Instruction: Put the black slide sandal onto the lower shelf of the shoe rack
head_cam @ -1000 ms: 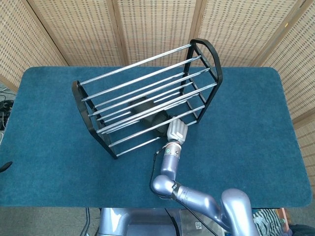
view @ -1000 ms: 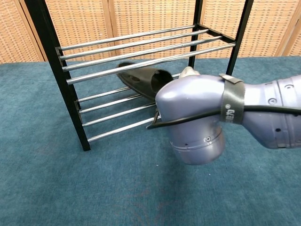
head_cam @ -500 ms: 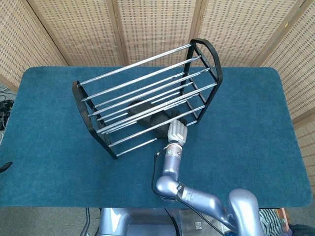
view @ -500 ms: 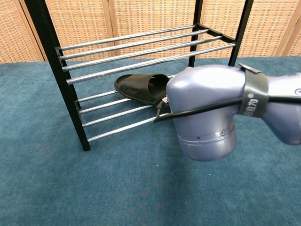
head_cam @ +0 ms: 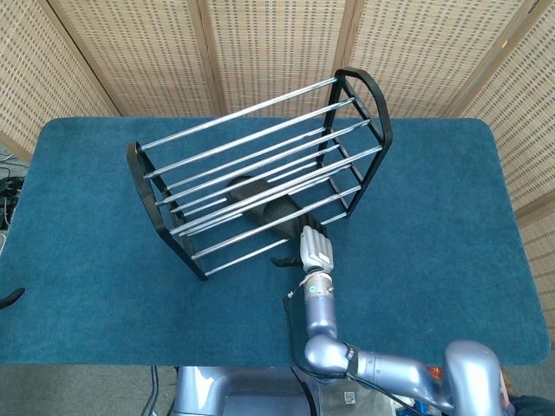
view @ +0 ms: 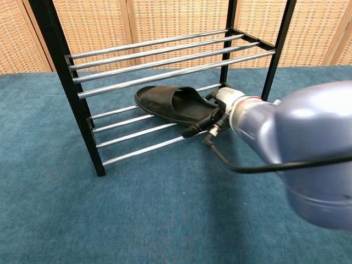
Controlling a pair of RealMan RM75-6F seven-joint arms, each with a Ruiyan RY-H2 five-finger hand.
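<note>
The black slide sandal (view: 168,104) lies flat on the lower bars of the shoe rack (view: 58,77), its strap facing up. From the head view the sandal (head_cam: 267,213) shows through the chrome bars of the rack (head_cam: 364,91). My right hand (view: 218,114) is just outside the rack's front at the sandal's near end, with dark fingertips (view: 190,131) spread low beside the sole and nothing held. In the head view my right hand (head_cam: 315,248) sits in front of the lowest bar. A dark fingertip of the left hand shows at the left edge of the head view.
The rack stands at an angle on a blue carpeted table (head_cam: 434,199). Woven screens (head_cam: 269,43) close off the back. My right forearm (view: 308,154) fills the near right of the chest view.
My right hand has let go of the sandal and drawn back out of the rack towards me. The sandal has settled flat on the lower bars.
</note>
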